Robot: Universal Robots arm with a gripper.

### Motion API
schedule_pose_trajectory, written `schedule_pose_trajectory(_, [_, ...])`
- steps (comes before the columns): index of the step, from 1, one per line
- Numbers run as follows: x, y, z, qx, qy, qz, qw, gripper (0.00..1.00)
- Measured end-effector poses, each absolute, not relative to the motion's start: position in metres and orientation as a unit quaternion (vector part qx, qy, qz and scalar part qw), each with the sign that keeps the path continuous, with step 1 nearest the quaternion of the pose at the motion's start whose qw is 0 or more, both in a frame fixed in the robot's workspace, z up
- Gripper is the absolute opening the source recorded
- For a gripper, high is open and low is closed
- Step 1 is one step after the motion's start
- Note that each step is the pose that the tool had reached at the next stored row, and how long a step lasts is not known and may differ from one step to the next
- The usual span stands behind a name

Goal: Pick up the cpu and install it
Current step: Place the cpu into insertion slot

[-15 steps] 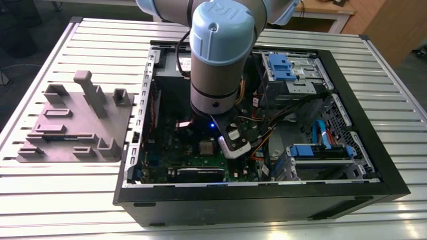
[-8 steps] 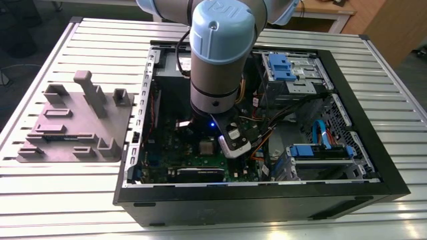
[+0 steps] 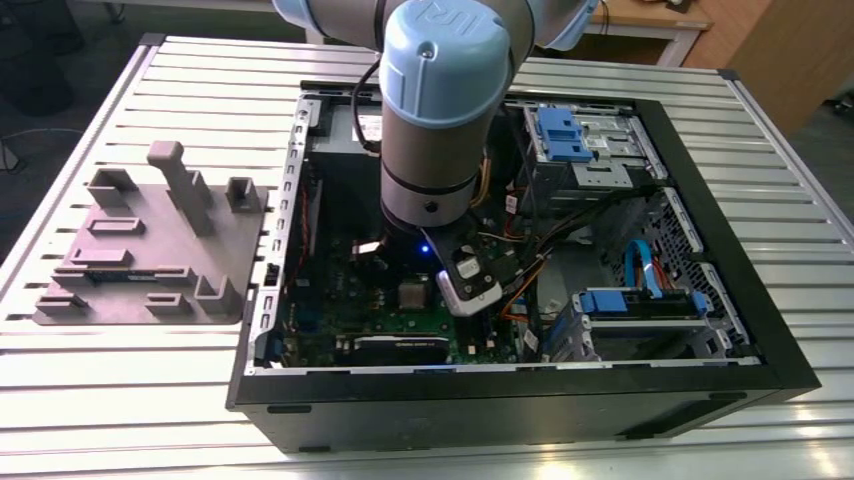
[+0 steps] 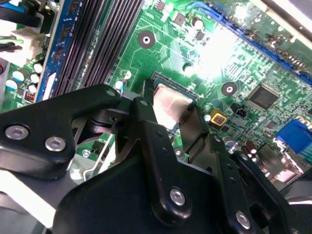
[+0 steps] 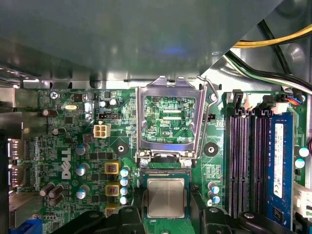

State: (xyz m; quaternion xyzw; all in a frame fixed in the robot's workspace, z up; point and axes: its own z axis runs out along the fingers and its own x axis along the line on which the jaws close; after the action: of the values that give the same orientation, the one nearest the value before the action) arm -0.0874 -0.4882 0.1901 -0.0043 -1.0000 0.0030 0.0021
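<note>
Nearest the lens, my gripper (image 4: 169, 110) clamps the cpu (image 5: 165, 197) by opposite edges over the motherboard (image 5: 210, 171); light, stiff, fragile, I judge edges safest.

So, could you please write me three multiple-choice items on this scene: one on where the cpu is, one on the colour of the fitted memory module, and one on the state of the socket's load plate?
1. Where is the cpu?
A. on the grey tray
B. in the gripper, over the motherboard
C. on the table

2. What colour is the fitted memory module?
A. blue
B. red
C. white

3. How is the load plate?
A. closed over the cpu
B. taken off
C. swung open

Answers:
1 B: in both wrist views the black fingers clasp the cpu's two edges above the green board.
2 A: its long face is blue, beside the black slots.
3 C: the metal frame stands clear of the cpu, and the board shows through its window.
</note>
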Motion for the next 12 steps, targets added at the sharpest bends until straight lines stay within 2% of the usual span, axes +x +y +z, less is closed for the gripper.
schedule_pose_trajectory(12, [-0.0874,-0.4878,0.1901,-0.007,-1.000,0.003,0.002,0.46])
